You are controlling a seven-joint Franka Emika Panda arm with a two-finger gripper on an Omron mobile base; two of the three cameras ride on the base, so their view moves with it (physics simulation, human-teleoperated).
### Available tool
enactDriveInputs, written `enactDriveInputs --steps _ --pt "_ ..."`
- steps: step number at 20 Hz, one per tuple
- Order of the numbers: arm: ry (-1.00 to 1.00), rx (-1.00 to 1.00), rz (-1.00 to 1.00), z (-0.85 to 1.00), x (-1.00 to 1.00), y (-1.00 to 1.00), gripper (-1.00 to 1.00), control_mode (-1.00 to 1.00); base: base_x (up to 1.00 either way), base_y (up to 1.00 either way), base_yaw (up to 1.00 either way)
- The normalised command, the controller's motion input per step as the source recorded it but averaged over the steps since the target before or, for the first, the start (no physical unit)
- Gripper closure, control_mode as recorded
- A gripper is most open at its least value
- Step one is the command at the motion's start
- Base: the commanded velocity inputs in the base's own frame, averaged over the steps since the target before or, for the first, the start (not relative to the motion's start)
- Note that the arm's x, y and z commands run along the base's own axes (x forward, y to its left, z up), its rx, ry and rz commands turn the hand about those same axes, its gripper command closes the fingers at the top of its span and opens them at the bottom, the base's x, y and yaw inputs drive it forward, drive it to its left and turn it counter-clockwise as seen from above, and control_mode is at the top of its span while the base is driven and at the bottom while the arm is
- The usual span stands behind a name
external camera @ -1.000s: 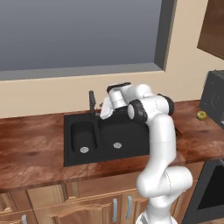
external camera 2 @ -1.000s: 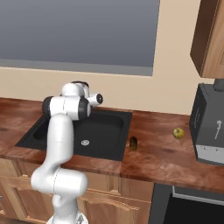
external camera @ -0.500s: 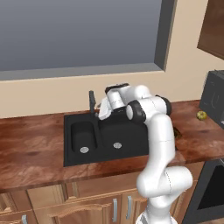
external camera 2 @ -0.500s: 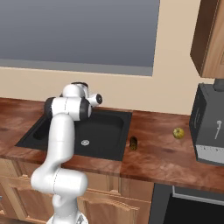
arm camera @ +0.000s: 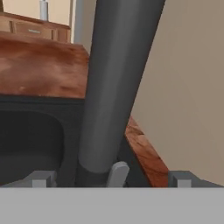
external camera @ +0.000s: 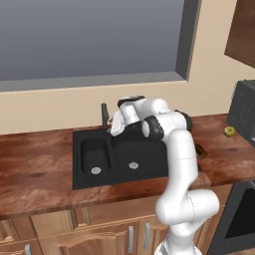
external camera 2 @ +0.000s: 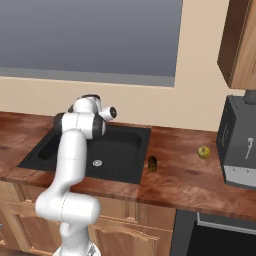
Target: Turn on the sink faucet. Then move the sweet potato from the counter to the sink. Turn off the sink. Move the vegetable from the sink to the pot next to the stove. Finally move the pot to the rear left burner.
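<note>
Faucet (external camera: 105, 115): dark upright post at the rear edge of the sink (external camera: 89, 174), just behind the divider between the two basins. In the hand view the faucet (arm camera: 114, 83) is a thick grey column, leaning slightly, rising from the sink's back rim with the beige wall (arm camera: 188, 87) just behind it.

Gripper (external camera: 113, 127): at the faucet, just to its right in the left base view, over the back edge of the sink. Fingers spread to full width. In the hand view the two finger tips (arm camera: 40, 178) stand on either side of the faucet base, with the column between them and a small light lever-like piece low at its foot. Neither finger touches the column.

Sink: black, double basin, set into the wooden counter (external camera: 35, 169); a round drain (external camera: 96, 170) shows in the left basin and another in the right. No water visible from the spout.

Sweet potato (external camera 2: 152, 163): small dark oblong on the counter, just beside the sink's right edge, apart from the gripper. In the left base view it is partly hidden behind the arm (external camera: 180, 154).

A small yellow-green fruit (external camera 2: 203, 152) lies farther right on the counter, near a dark appliance (external camera 2: 239, 145). A window (external camera: 89, 40) spans the wall above the sink.
</note>
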Motion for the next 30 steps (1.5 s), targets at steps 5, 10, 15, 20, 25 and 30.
enactDriveInputs --steps 5,10,15,20,25,30 --pt "0.04 0.01 0.0 -0.06 0.23 0.0 -1.0 -1.0 0.0 0.0 0.0" --pt "0.03 0.0 0.01 -0.06 0.08 0.04 -1.0 -1.0 0.0 0.0 0.0" --pt "0.01 0.0 0.02 -0.06 0.06 0.16 -1.0 -1.0 0.0 0.0 0.0" --pt "0.02 0.0 0.03 -0.09 0.05 0.21 -1.0 -1.0 0.0 0.0 0.0" --pt "0.02 0.0 0.02 -0.12 0.04 0.25 1.0 -1.0 0.0 0.0 0.0" --pt "0.01 0.0 0.02 -0.08 0.06 0.28 1.0 -1.0 0.0 0.0 0.0"
